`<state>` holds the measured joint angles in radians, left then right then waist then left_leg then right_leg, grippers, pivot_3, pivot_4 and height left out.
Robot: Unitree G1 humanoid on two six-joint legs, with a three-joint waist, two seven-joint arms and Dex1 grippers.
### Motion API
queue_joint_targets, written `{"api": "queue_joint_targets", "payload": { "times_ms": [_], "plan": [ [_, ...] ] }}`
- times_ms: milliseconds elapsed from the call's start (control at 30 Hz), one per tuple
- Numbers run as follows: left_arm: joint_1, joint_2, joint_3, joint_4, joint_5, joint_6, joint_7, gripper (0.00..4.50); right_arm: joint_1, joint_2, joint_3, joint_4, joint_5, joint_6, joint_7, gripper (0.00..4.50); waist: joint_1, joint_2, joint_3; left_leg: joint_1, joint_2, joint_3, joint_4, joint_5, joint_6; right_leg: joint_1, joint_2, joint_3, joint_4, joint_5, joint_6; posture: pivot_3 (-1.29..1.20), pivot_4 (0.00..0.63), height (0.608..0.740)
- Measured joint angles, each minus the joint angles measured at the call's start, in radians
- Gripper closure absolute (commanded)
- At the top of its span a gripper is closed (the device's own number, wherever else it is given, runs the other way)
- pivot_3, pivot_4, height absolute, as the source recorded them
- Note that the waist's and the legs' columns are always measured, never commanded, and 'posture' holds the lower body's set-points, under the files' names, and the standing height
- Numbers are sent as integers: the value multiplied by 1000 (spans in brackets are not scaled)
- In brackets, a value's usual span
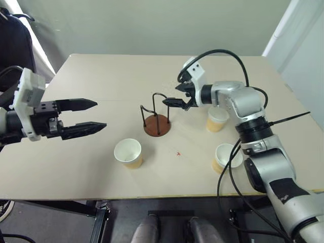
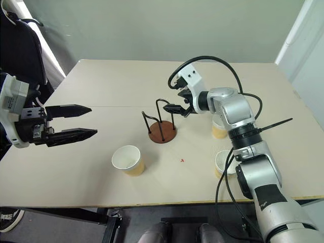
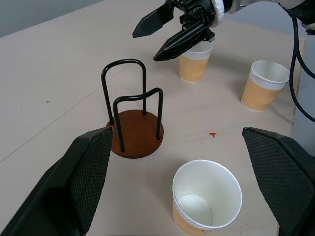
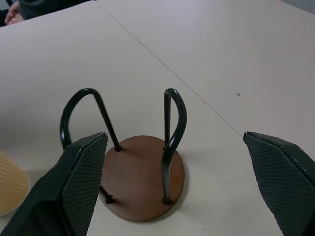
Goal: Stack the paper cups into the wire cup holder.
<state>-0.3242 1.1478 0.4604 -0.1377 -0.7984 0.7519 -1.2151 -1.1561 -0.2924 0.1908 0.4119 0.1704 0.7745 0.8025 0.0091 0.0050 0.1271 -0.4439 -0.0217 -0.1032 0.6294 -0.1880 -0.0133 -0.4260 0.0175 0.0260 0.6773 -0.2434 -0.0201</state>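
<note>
Right gripper (image 1: 175, 104) jaws open, empty, mid-frame just above wire cup holder (image 1: 156, 124); left gripper (image 1: 91, 115) jaws open at frame left.

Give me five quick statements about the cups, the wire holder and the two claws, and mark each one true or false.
1. The wire cup holder is empty. True.
2. All three paper cups stand upright on the table. True.
3. The right claw grips a cup. False: it is open and holds nothing, near the holder's wire loops.
4. The left claw is shut. False: it is open, off to the holder's left.
5. One cup lies tipped over. False: none does.
</note>
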Motion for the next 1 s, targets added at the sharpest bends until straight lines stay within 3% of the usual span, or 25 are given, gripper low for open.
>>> {"api": "queue_joint_targets", "payload": {
  "times_ms": [267, 333, 733, 1000],
  "plan": [
    [30, -1, 8, -21, -2, 1, 12, 0, 0, 45, -5, 55, -15, -7, -58, 23, 0, 0, 0, 0, 0, 0, 0, 0, 0, 0, 0, 0, 0, 0, 0, 0, 150, 740],
    [34, -1, 12, -23, -3, 3, 18, 0, 3, 56, -5, 55, -16, -7, -61, 376, 0, 0, 0, 0, 0, 0, 0, 0, 0, 0, 0, 0, 0, 0, 0, 0, 150, 740],
    [63, -11, 39, -58, -6, 19, 30, 0, 5, 77, -14, 89, -19, -32, -84, 4487, 0, 0, 0, 0, 0, 0, 0, -1, -1, 0, 0, 0, 0, 0, 0, 0, 150, 740],
    [63, -12, 40, -59, -6, 18, 38, 0, 6, 78, -15, 85, -14, -30, -73, 4487, 0, 0, 0, 0, 0, 0, 0, -1, -2, 0, 0, 0, 1, 0, 0, 0, 150, 740]
  ]
}}
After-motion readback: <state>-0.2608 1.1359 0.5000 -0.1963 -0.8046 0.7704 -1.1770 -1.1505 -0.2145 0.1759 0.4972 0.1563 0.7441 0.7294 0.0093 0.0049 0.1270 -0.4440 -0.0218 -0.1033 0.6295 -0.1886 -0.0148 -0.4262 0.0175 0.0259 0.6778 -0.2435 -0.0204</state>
